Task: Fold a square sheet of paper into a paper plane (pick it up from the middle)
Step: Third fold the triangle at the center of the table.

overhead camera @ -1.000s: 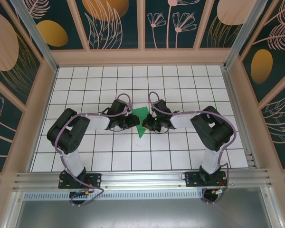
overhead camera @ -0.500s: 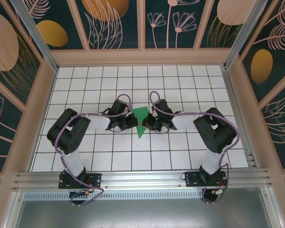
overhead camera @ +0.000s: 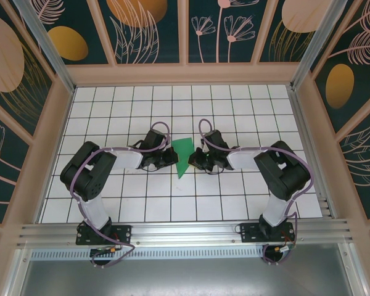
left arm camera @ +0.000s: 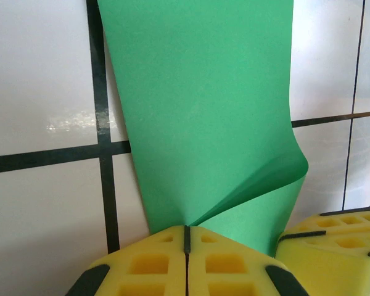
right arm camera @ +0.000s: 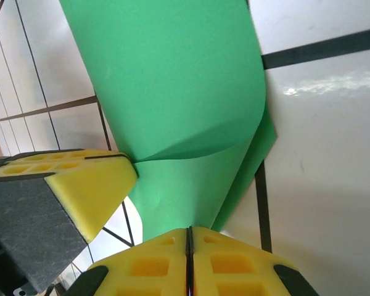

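Pinches curled green square sheet of paper (overhead camera: 184,153) in tightly closed left gripper (left arm camera: 186,239) and slightly open right gripper (right arm camera: 189,239), over gridded table (overhead camera: 111,111).

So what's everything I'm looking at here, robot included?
paper sheet: one, bright green, curled and partly folded, mid-table between the grippers
table: one, white with black grid lines, under everything
walls: three sides, dark teal with peach plant drawings, wooden frames
rail: one, silver metal, along the near edge
arms: two, black and white, purple cables, mounted at the rail
left gripper: one, yellow-tipped, shut on the paper sheet
right gripper: one, yellow-tipped, slightly open around the paper sheet
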Robot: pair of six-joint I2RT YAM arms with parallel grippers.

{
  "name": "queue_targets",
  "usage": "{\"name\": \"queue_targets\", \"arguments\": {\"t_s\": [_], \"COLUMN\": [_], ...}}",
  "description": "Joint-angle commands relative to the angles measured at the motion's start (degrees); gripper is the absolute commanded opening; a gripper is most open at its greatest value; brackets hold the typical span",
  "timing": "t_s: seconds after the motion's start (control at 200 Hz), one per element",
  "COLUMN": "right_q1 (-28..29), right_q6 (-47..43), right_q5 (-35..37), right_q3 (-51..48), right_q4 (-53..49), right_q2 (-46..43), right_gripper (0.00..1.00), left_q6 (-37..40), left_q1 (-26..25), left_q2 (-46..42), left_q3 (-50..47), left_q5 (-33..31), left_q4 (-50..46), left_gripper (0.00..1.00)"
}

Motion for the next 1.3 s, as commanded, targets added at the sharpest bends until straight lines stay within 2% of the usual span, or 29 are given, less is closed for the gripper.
{"name": "queue_targets", "arguments": {"t_s": [0.0,0.55,0.821,1.296], "right_q1": [-0.3,-0.6,-0.7,-2.9], "right_q6": [-1.9,-2.0,-2.8,-3.8], "right_q5": [-1.9,-1.7,-2.7,2.1], "right_q3": [0.3,1.2,1.3,3.4], "right_q4": [2.2,1.0,2.3,-2.2], "right_q2": [-0.3,3.2,0.1,3.4], "right_gripper": [0.11,0.11,0.11,0.10], "left_q6": [0.8,0.8,0.9,0.8], "left_q1": [-0.2,-0.2,-0.2,-0.2], "left_q2": [-0.9,0.2,0.4,0.2], "left_q3": [-0.4,-0.3,-0.5,-0.8], "left_q5": [-1.5,-1.9,-2.7,-3.8], "left_q4": [-1.4,-1.8,-2.2,-2.6], "left_gripper": [0.09,0.08,0.08,0.08]}}
